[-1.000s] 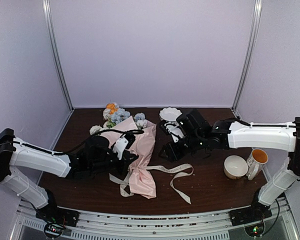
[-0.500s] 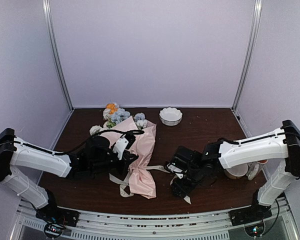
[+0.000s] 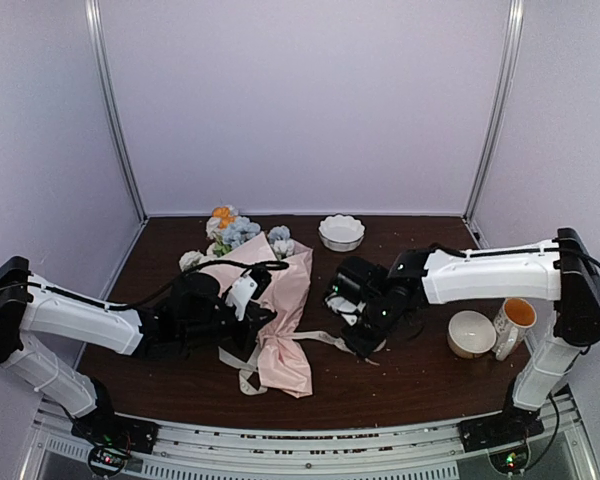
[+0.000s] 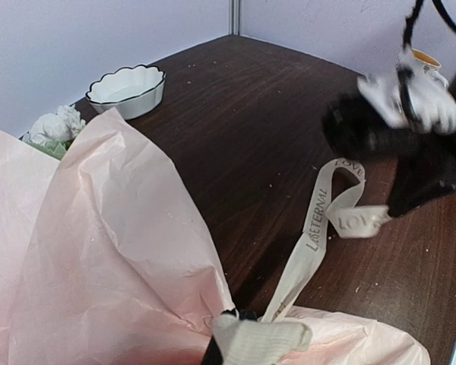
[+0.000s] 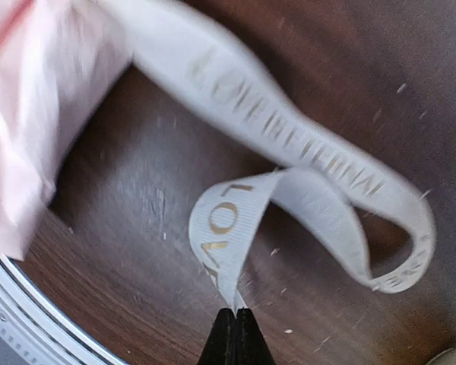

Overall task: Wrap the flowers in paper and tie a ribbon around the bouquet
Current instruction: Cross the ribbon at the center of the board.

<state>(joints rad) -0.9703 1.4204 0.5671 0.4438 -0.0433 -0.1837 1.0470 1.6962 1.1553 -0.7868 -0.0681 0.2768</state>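
Along the near edge of the table [image 3: 420, 385], bare dark wood is lying open in front of us, with only the pink tail of the bouquet [image 3: 280, 300] reaching toward it. Just beyond, our left gripper [image 4: 251, 338] is clamping shut at the cinched neck, where the paper [image 4: 99, 251] is gathering and the ribbon [image 4: 316, 220] is coming out. To its right, our right gripper [image 5: 234, 319] is pinching only the very tip of that ribbon, which is curling in a twisted loop above the wood. We are judging this the weak point: with so little ribbon in the pinch, a hard pull could slip it free, and a pull against a loose neck could drag the bundle or loosen the cinch. Beside our right forearm, the bowl [image 3: 471, 333] and mug [image 3: 515, 320] are standing near, so swinging outward could knock them. Open wood is stretching between bouquet and crockery. Farther back, the flowers [image 3: 230, 228] are pointing toward the rear wall, with a scalloped dish [image 3: 341, 232] sitting apart.
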